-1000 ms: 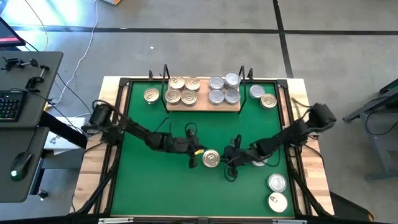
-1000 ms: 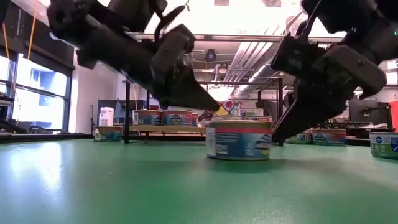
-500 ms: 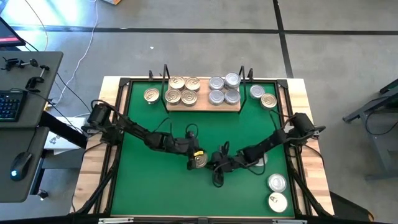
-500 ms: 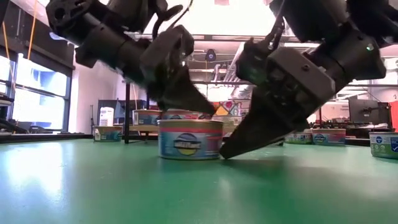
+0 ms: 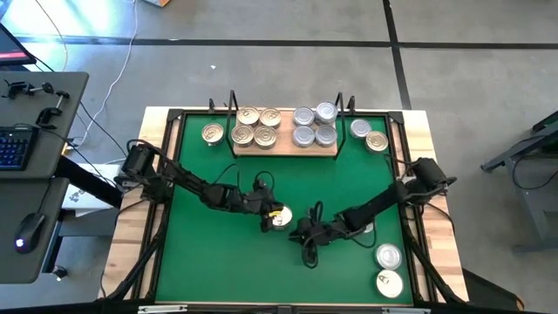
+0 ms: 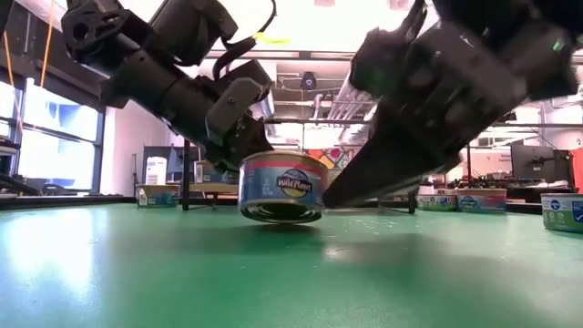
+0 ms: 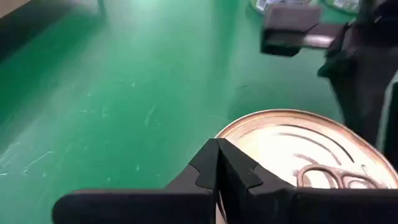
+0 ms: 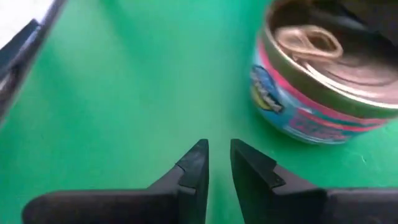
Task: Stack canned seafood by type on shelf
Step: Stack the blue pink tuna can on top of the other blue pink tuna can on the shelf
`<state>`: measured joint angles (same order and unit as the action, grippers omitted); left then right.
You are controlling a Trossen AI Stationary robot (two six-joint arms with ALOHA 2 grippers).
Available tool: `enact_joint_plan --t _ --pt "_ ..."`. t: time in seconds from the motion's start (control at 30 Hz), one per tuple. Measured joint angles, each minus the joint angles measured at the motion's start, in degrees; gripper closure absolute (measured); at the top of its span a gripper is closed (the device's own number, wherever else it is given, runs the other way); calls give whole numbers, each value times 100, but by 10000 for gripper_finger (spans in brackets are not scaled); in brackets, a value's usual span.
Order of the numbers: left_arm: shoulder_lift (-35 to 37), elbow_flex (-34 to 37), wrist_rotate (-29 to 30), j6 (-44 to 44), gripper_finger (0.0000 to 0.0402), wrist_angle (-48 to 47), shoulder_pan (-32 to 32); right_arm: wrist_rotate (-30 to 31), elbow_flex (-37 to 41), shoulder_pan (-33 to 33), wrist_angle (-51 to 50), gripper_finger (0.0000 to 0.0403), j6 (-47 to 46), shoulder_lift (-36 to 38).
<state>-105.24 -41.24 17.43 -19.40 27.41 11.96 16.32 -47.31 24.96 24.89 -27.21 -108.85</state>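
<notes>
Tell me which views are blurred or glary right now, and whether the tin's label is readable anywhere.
Low view: the tin is sharp, label readable, tilted; the right gripper is motion-smeared, ceiling lights blown out behind. Left wrist view: the lid glares, the left gripper, shut, is crisp. Right wrist view: tin soft, label blurred. High view: even light, little glare.

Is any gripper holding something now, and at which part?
Nothing is gripped. The left gripper is shut, the right gripper clasps nothing; the tilted tin leans between them.
</notes>
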Motion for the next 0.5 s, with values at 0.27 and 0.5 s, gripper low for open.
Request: enact_joint_plan --t 0.27,0.5 --pt "-9 110 -33 150 402 310 -1 127 0 257 -366 343 721 666" --pt "-12 112 -68 247 402 307 -16 161 0 201 -448 331 2088 729"
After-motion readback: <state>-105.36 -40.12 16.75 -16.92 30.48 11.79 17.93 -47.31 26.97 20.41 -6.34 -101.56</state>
